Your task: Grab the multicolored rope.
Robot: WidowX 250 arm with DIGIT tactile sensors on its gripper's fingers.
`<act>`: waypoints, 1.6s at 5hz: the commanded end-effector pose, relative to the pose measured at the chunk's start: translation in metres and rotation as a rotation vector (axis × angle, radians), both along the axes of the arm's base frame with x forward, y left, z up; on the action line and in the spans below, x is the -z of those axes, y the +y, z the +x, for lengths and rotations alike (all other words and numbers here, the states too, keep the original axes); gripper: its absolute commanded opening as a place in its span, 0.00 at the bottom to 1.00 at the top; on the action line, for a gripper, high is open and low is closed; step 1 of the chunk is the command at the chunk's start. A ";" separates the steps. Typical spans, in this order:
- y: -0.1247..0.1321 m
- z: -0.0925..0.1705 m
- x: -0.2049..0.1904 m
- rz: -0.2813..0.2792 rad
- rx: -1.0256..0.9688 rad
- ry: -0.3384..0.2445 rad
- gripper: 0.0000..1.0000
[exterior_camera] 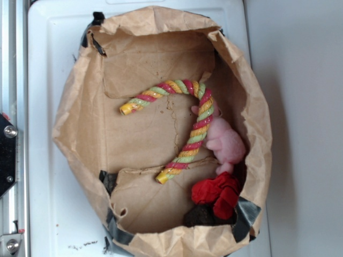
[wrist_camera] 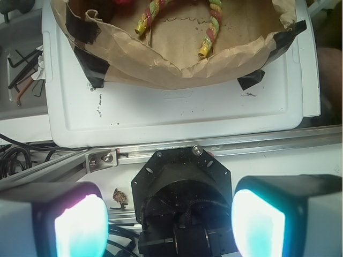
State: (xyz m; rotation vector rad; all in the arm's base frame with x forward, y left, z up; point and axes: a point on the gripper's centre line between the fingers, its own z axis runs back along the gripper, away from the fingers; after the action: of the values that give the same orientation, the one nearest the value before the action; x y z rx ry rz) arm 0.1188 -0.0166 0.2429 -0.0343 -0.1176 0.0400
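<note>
The multicolored rope [exterior_camera: 185,123] lies bent like a cane on the floor of an open brown paper bag [exterior_camera: 80,134]; its strands are red-pink, yellow and light green, with yellow ends. In the wrist view only the two rope ends [wrist_camera: 206,37] show at the top edge, inside the bag [wrist_camera: 177,67]. My gripper [wrist_camera: 169,225] is open, its two glowing pads [wrist_camera: 80,227] wide apart with nothing between them. It hangs over the robot's black base, well short of the bag. The gripper does not show in the exterior view.
A pale pink plush toy [exterior_camera: 225,142] touches the rope's long leg on the right. A red cloth lump [exterior_camera: 217,195] and a dark lump sit in the bag's lower right corner. The bag rests on a white tray [wrist_camera: 177,112]. A metal rail [wrist_camera: 161,150] and cables [wrist_camera: 16,155] lie nearer me.
</note>
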 end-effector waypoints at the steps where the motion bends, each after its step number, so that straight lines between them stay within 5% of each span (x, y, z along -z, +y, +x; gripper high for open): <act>1: 0.000 0.000 0.000 0.000 0.000 0.000 1.00; 3: -0.006 0.057 -0.001 -0.015 -0.074 -0.079 1.00; 6: -0.011 0.127 0.050 -0.023 -0.171 -0.202 1.00; 7: -0.012 0.140 0.064 -0.105 -0.241 -0.200 1.00; 8: -0.061 0.154 0.013 -0.126 -0.335 -0.221 1.00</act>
State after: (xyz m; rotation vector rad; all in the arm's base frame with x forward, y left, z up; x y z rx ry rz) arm 0.2708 -0.0693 0.2123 -0.1072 -0.3143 0.3794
